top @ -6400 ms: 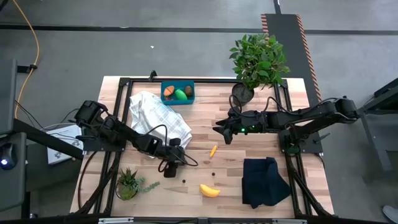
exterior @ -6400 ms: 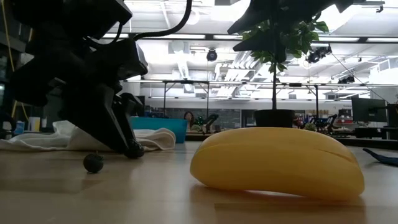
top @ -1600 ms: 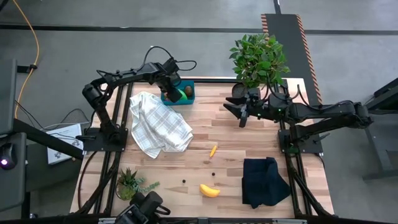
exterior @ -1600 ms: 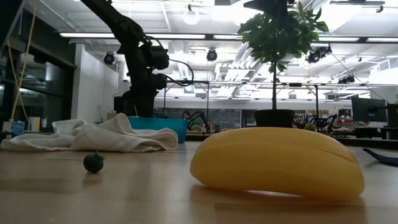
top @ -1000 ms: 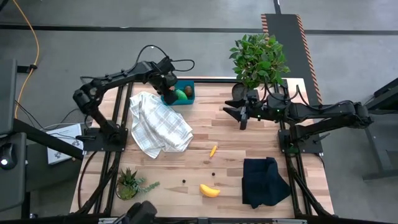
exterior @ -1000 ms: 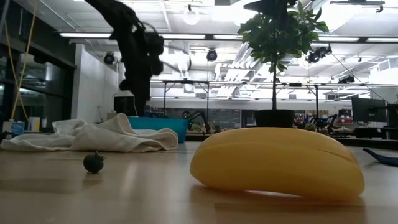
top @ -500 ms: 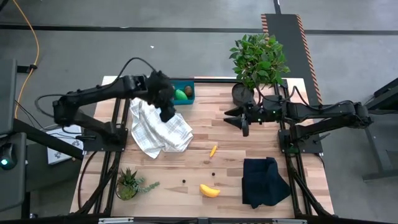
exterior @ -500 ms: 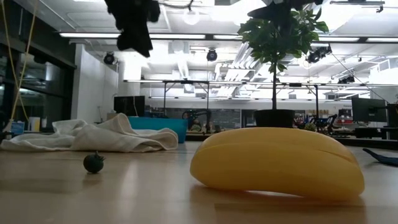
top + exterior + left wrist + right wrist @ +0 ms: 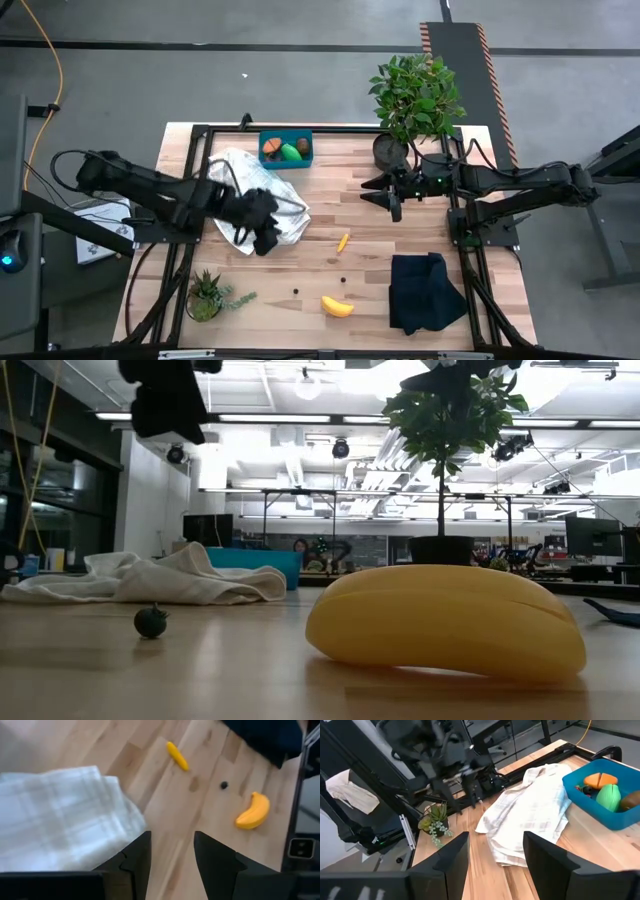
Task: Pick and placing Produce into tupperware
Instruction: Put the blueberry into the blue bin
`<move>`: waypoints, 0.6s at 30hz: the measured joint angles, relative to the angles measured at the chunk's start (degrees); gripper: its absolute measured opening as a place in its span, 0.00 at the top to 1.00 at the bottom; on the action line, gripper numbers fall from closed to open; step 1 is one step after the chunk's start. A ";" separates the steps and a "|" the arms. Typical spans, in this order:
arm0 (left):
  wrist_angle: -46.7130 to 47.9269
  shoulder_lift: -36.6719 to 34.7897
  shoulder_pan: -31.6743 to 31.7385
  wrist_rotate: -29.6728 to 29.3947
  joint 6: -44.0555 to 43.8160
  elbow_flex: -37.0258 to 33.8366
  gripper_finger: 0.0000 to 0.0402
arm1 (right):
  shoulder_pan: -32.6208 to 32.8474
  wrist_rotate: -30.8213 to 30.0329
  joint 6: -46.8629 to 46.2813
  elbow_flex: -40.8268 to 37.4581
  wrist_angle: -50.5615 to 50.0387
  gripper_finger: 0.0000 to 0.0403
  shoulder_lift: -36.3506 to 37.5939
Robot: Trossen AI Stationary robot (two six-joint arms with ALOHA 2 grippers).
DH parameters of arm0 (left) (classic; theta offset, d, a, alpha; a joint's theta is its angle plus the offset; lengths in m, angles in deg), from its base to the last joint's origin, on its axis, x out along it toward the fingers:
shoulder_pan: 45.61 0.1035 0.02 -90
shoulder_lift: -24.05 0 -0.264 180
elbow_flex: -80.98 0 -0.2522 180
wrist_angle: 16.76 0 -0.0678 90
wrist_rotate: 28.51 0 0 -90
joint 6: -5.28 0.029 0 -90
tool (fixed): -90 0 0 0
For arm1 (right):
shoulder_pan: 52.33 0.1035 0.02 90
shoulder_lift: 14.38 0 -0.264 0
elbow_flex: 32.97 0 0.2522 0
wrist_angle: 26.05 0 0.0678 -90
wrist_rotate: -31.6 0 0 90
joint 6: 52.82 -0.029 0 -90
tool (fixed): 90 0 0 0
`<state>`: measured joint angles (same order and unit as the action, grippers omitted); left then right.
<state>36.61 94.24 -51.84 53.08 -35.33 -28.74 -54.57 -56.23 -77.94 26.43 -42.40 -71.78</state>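
Left gripper [image 9: 265, 238] hangs above the near edge of the white checked cloth [image 9: 262, 196], fingers [image 9: 134, 860] parted with a clear gap, nothing between them. Right gripper [image 9: 392, 203] waits over the far right of the table [image 9: 400, 250], near the plant pot [image 9: 388, 150], fingers [image 9: 547, 857] also apart and empty. The blue box [image 9: 285, 149] sits at the far edge just beyond the cloth, with an orange piece [image 9: 271, 148], a green oval [image 9: 291, 152] and a brown piece [image 9: 632, 799] already inside. Still loose on the table: small yellow-orange piece [image 9: 343, 242] near the centre, banana [image 9: 337, 306] toward the near edge, and two tiny dark berries [image 9: 342, 280] between them; a third dark thing may be in the box, too small to tell. Judgement: the left arm is heading out for the next pick, and the small yellow-orange piece is closer than the banana. To do it well: clear the cloth fold before descending so the fingers don't snag fabric, line the fingers up across the piece's narrow width, not along its length, and come straight down with a finger each side. It's small and light, so close gently or it'll skid on the wood. Leave the berries for last; they roll.
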 joint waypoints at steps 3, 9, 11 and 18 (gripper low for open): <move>-3.57 0.00 -3.79 -3.25 -4.32 -1.95 0.66 | 0.00 0.00 -0.15 0.00 0.00 0.56 0.00; -5.87 0.00 -8.28 -8.45 -7.93 -4.10 0.66 | 0.22 0.42 -1.90 0.00 -0.49 0.56 -0.97; -5.09 0.00 -9.05 -9.59 -8.78 -4.39 0.66 | 1.04 1.89 -3.14 0.00 -0.56 0.56 -2.65; -4.60 -0.30 -11.15 -10.18 -9.54 -4.68 0.66 | 6.91 3.86 -7.00 0.00 0.43 0.56 -12.17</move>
<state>32.00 93.94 -62.99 42.90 -44.87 -33.42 -47.66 -52.37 -84.94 26.43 -41.97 -83.95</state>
